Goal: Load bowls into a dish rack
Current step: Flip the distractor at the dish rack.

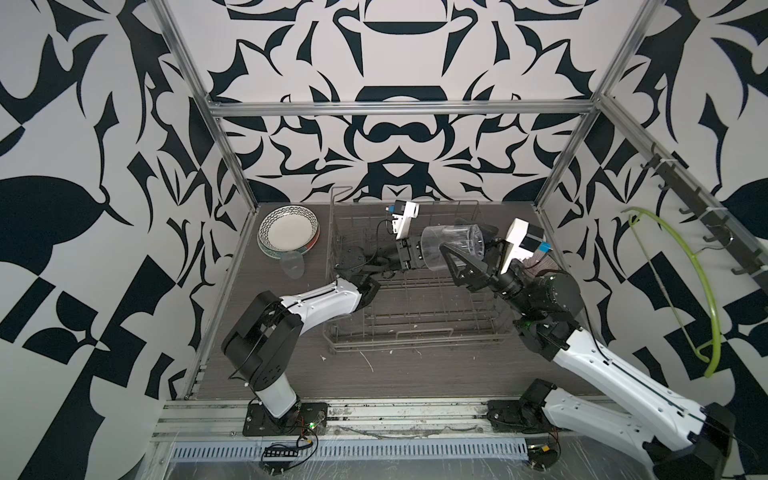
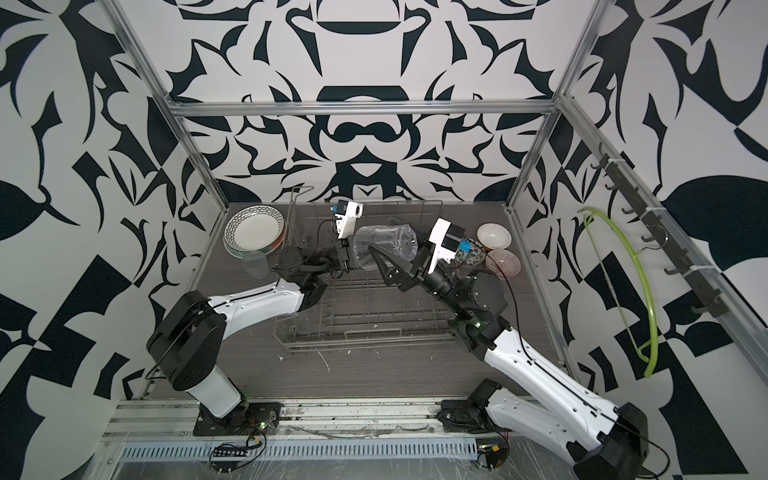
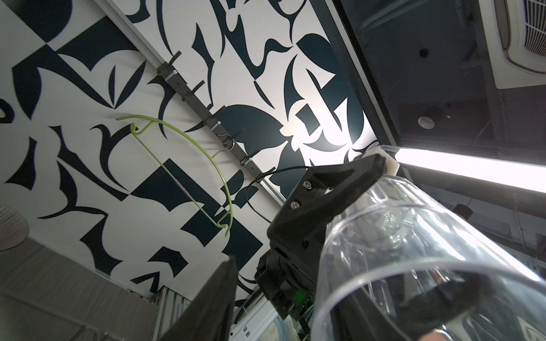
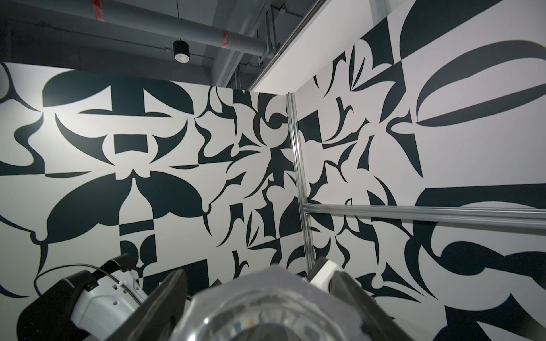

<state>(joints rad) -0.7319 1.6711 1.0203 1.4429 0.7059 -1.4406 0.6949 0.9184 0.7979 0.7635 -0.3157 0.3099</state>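
The grey wire dish rack (image 1: 415, 328) (image 2: 365, 320) stands mid-table with no bowl in it. Three bowls sit to its right: orange with a white inside (image 2: 493, 236), pinkish striped (image 2: 503, 262), and floral (image 2: 469, 257), which is half hidden by my right wrist. Over the rack a clear glass (image 1: 453, 245) (image 2: 384, 247) (image 3: 413, 236) (image 4: 266, 307) lies sideways. My right gripper (image 1: 467, 245) (image 2: 395, 248) (image 4: 260, 280) is shut on its base. My left gripper (image 1: 411, 257) (image 2: 347, 257) (image 3: 339, 283) is at the rim, open, one finger (image 3: 218, 295) clear of the wall.
Stacked plates (image 1: 289, 230) (image 2: 254, 230) sit at the back left, with a second clear glass (image 1: 293, 265) (image 2: 255, 264) lying in front of them. A green hanger (image 1: 702, 282) (image 2: 648, 291) hangs on the right wall. Aluminium frame posts edge the table.
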